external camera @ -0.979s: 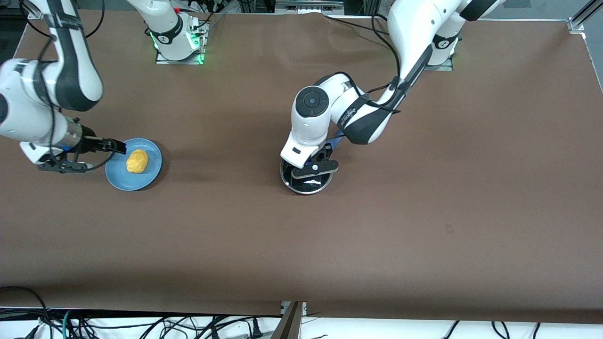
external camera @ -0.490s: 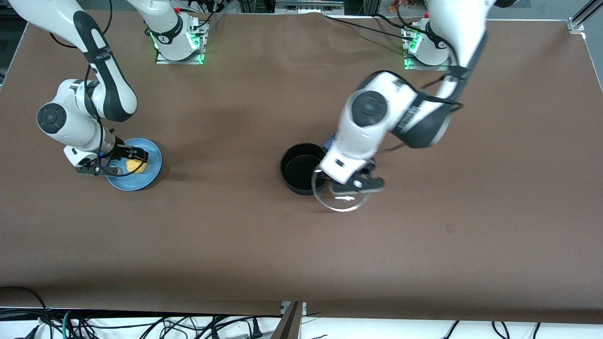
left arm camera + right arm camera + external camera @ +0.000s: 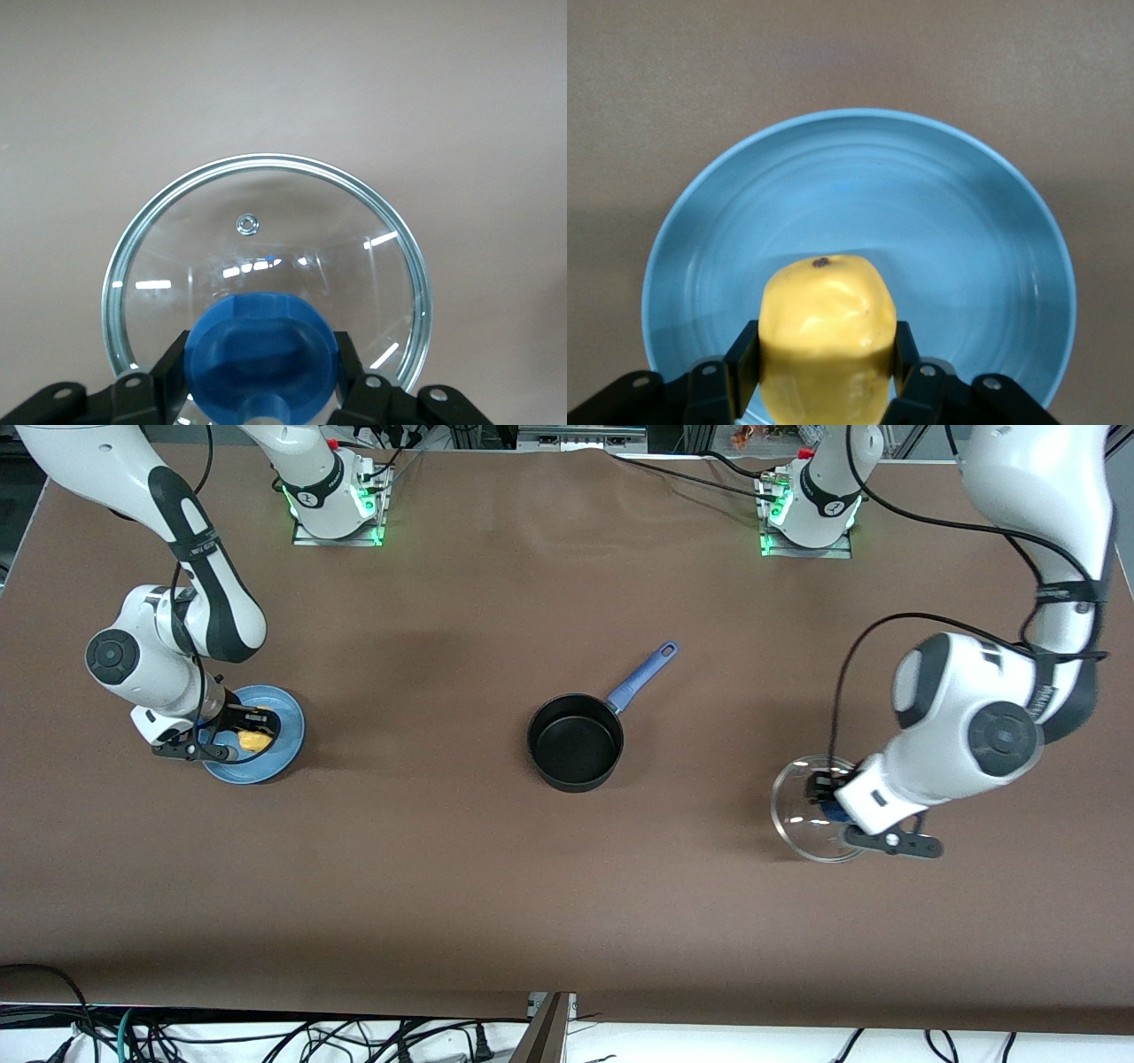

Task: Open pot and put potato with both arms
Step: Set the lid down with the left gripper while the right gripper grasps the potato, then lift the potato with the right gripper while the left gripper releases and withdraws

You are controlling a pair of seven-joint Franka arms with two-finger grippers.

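Note:
The black pot (image 3: 576, 746) stands open at the table's middle, its blue handle (image 3: 643, 674) pointing toward the left arm's base. My left gripper (image 3: 830, 804) is shut on the blue knob (image 3: 263, 352) of the glass lid (image 3: 808, 821), high over the table near the left arm's end. The lid (image 3: 266, 239) does not touch the table. My right gripper (image 3: 247, 732) is shut on the yellow potato (image 3: 256, 740) over the blue plate (image 3: 276, 755). In the right wrist view the fingers (image 3: 741, 359) press both sides of the potato (image 3: 828, 332).
The blue plate (image 3: 859, 195) lies near the right arm's end of the table. The brown tabletop (image 3: 567, 886) stretches bare between the plate, the pot and the lid, and toward the front camera.
My left gripper lifted the lid off the pot and carried it to the left arm's end of the table. My right gripper moved over the plate and shut on the potato.

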